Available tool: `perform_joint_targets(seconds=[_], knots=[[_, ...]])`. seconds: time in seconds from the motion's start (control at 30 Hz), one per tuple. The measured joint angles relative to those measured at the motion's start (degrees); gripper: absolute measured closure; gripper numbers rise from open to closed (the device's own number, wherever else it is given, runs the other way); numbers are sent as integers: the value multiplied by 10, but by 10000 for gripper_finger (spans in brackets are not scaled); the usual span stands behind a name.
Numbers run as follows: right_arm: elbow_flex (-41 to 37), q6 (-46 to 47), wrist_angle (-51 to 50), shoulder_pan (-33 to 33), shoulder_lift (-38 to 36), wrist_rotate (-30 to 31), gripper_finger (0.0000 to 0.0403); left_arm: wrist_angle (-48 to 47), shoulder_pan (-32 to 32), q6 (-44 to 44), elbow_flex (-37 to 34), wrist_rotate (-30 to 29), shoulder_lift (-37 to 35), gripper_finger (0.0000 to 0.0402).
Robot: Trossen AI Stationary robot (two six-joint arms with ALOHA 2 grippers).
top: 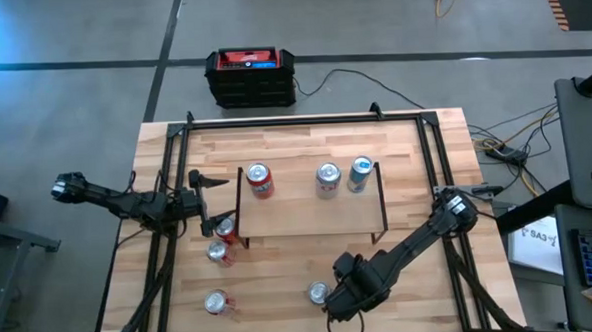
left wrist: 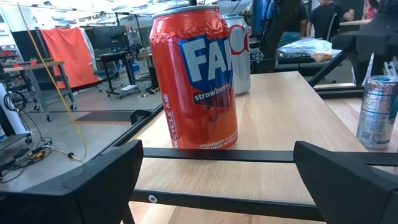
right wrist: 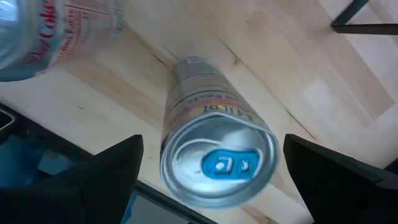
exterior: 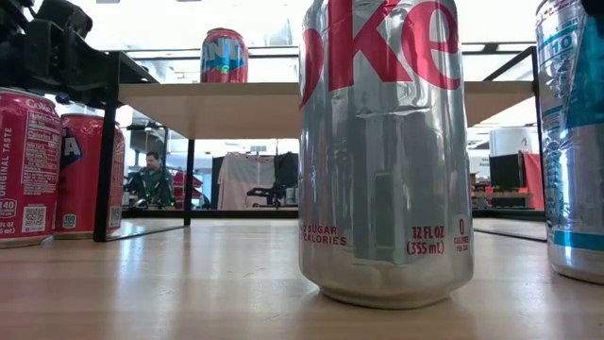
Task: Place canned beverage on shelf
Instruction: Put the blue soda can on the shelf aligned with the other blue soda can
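A slim silver can with a blue tab (right wrist: 217,162) stands upright on the table near its front edge (top: 320,293). My right gripper (right wrist: 211,180) is above it, pointing down and open, with one finger on each side of the can's top and clear of it. The shelf (top: 313,217) stands on thin black legs in the middle of the table. It carries a red Fanta can (left wrist: 196,81), a silver can (top: 328,180) and a blue-silver can (top: 360,173). My left gripper (top: 206,202) waits open and level at the shelf's left end.
A Diet Coke can (exterior: 387,151) stands at the front left (top: 218,303). Two red cans (top: 226,229) (top: 218,252) stand by the shelf's left front leg. A black-and-red box (top: 251,76) sits on the floor beyond the far edge. Bare tabletop lies to the front right.
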Motion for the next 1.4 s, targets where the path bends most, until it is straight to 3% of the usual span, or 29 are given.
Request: perform_joint_targets(seconds=[0.37, 0.73, 1.07, 1.4], knots=[[-46, 22, 48, 0, -2, 7, 41, 0, 0, 0, 0, 0, 0, 2], [-52, 51, 72, 2, -2, 19, 177, 0, 0, 0, 0, 0, 0, 2], [-53, 86, 76, 16, -13, 20, 180, 0, 0, 0, 0, 0, 0, 2], [-42, 135, 53, 37, -88, 57, 166, 0, 0, 0, 0, 0, 0, 2]])
